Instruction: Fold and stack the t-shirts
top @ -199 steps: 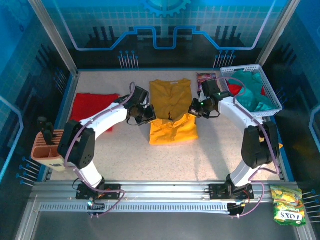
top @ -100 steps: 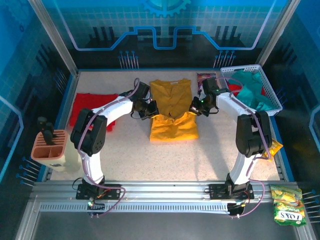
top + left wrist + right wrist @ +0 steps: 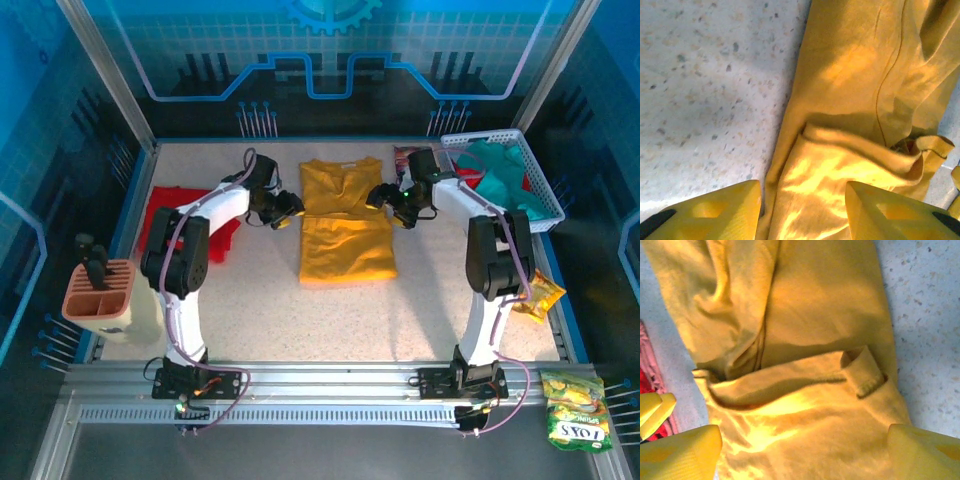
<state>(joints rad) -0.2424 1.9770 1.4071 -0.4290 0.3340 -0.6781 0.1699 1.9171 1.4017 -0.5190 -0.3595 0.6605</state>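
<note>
Tabletop [image 3: 250, 300] speckled beige, blue walls [image 3: 180, 50] | yellow t-shirt [image 3: 345, 235] mid-table | left, right jaws released

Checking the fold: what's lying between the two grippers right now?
The mustard-yellow t-shirt lies between the left gripper and the right gripper, as the top view shows.

Left tool [image 3: 802, 197], right tool [image 3: 805, 437]: jaws apart.
</note>
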